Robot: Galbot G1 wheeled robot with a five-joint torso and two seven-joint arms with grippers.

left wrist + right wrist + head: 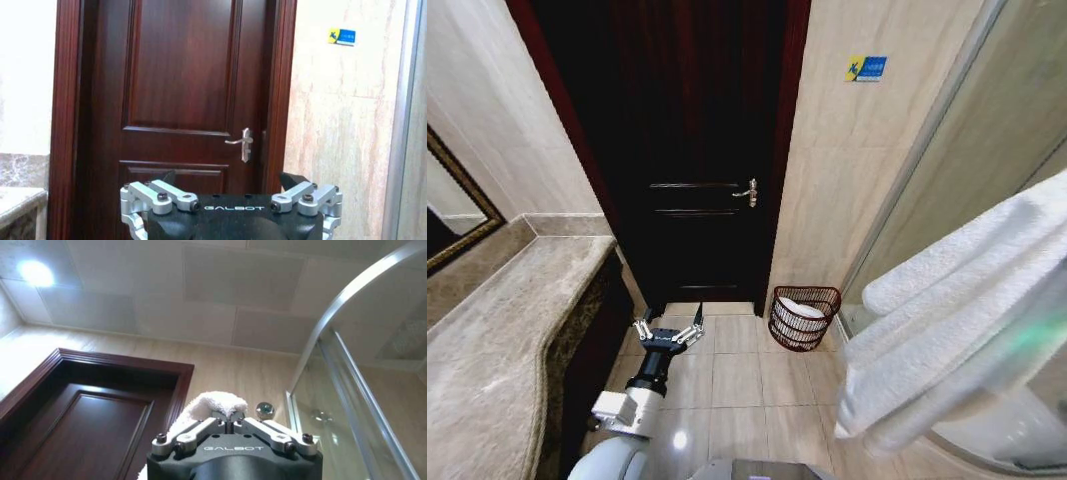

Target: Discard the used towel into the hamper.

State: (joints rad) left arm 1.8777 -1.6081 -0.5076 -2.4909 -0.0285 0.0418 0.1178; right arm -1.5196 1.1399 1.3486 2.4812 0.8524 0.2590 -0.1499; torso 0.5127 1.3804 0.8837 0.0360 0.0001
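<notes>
Gripped in the closed right hand (231, 424), the towel (957, 320) is held high, well apart from the hamper (804, 317); lowering over its rim is needed. The left hand (668, 333) is parked open.

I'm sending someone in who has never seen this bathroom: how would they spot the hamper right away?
Find the dark wooden door straight ahead. On the tiled floor just right of its frame, against the beige wall, stands the hamper. It is a small round reddish-brown open-weave wire basket, narrowing toward its base, with something white inside; nothing else stands on the floor there.
</notes>
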